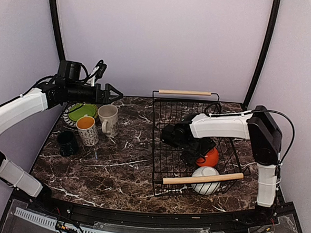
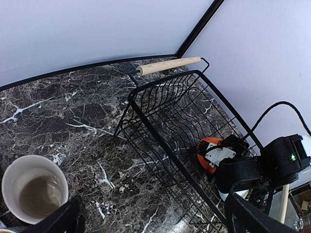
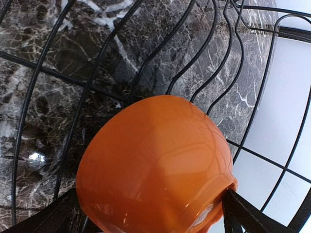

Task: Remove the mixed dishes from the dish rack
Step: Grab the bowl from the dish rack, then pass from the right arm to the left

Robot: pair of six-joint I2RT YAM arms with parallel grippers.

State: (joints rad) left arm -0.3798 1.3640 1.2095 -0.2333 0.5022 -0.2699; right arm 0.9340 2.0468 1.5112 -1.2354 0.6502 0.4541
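Now the right gripper [image 3: 149, 194], wide open and empty, straddles the tipped orange bowl [image 3: 155, 155] inside the dish rack [image 1: 154, 148], so it should sink lower, centre on the glossy dome, then close firmly; left gripper [image 1: 114, 94] hangs open, empty, outside the rack.

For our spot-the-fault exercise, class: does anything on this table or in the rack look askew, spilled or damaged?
Only the orange and white bowls stand out: they lie tipped over in the dish rack, rounded outsides facing up, not upright. I see no spill or breakage.
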